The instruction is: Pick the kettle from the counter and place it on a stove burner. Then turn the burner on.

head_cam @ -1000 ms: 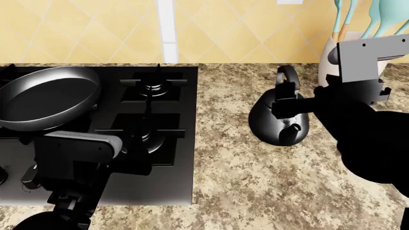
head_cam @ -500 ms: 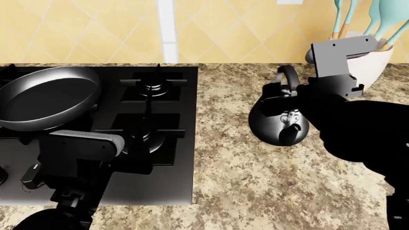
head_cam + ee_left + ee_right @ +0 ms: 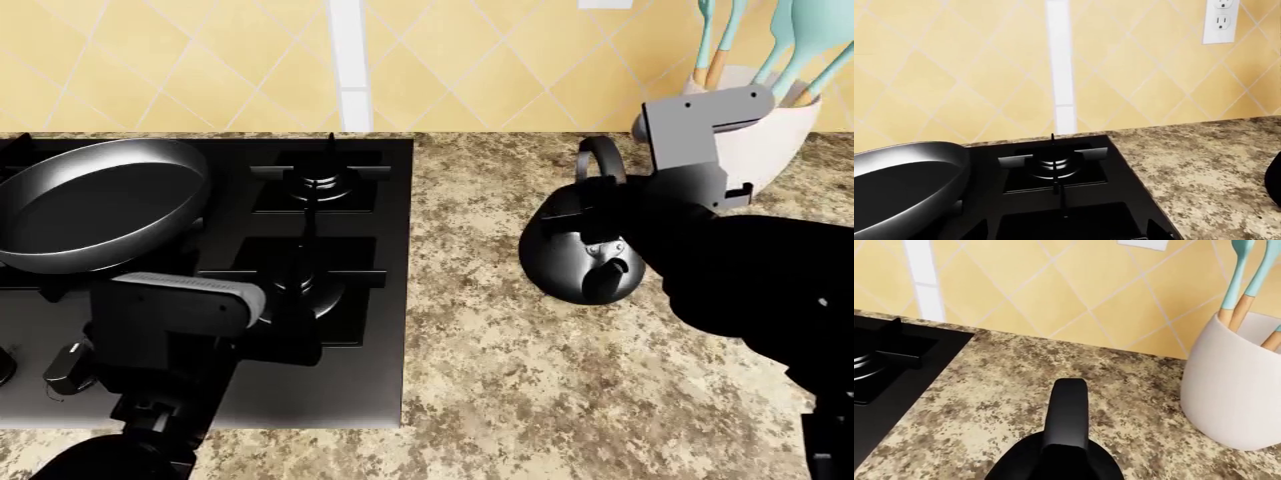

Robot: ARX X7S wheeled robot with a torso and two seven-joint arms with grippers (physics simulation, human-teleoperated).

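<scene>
on the counter (image 3: 534,350), the kettle (image 3: 581,255) sits under the right end effector (image 3: 607,215); grip state unclear.

**Materials and finishes, worktop and hob**

Kettle (image 3: 583,262): glossy dark steel body with bright highlights; matt black handle (image 3: 1066,414).
Counter (image 3: 534,370): speckled beige-and-brown granite, polished look.
Hob (image 3: 350,330): smooth black glass; matt black grate (image 3: 1054,159) over a silver-ringed burner (image 3: 318,184).
Frying pan (image 3: 96,200): satin grey metal, soft sheen.
Utensil jar (image 3: 1237,400): smooth white ceramic.
Wall tiles (image 3: 961,75): matt yellow.
</scene>
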